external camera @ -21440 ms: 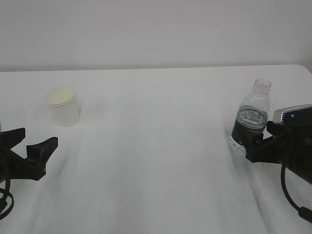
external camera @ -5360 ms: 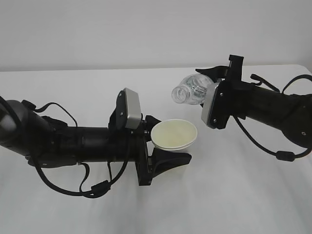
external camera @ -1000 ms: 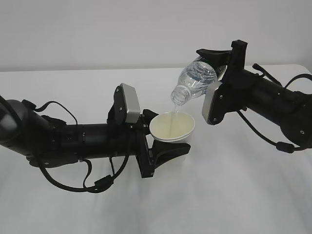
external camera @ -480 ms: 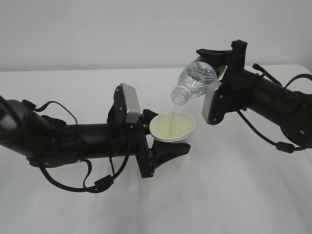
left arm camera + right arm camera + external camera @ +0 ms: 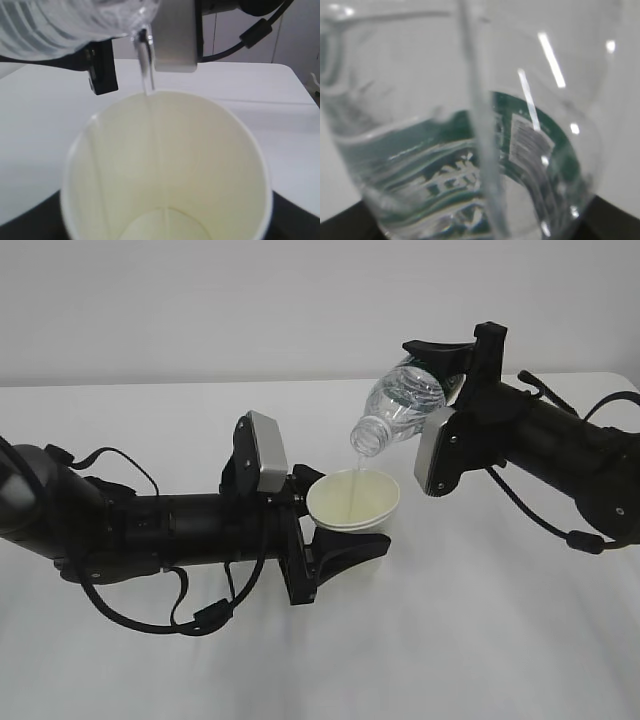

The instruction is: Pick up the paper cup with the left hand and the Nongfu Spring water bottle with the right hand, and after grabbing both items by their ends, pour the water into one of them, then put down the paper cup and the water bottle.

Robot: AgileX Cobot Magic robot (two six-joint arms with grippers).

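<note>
White surface (image 5: 480, 640) under a blank pale wall, bare apart from the two arms. Left hand (image 5: 318, 540) stretched in low from the left, gripper clamped round the paper cup (image 5: 353, 499), held off the surface near the middle. Right hand (image 5: 447, 390) reaching in from the right, gripper closed on the label end of the Nongfu Spring water bottle (image 5: 398, 405), tipped neck-down just above and behind the cup's far rim. Thin stream of water (image 5: 352, 468) falling just inside that rim, as seen in the left wrist view (image 5: 145, 70).

Risks, as a judgement: stream landing so near the edge, so a small drift of either arm likely to send water over the rim onto the left gripper and cables; steeper tilt likely to gush and splash; soft cup wall liable to buckle under the clamp as weight builds.

Nothing else nearby, nothing blocking either set-down spot.
</note>
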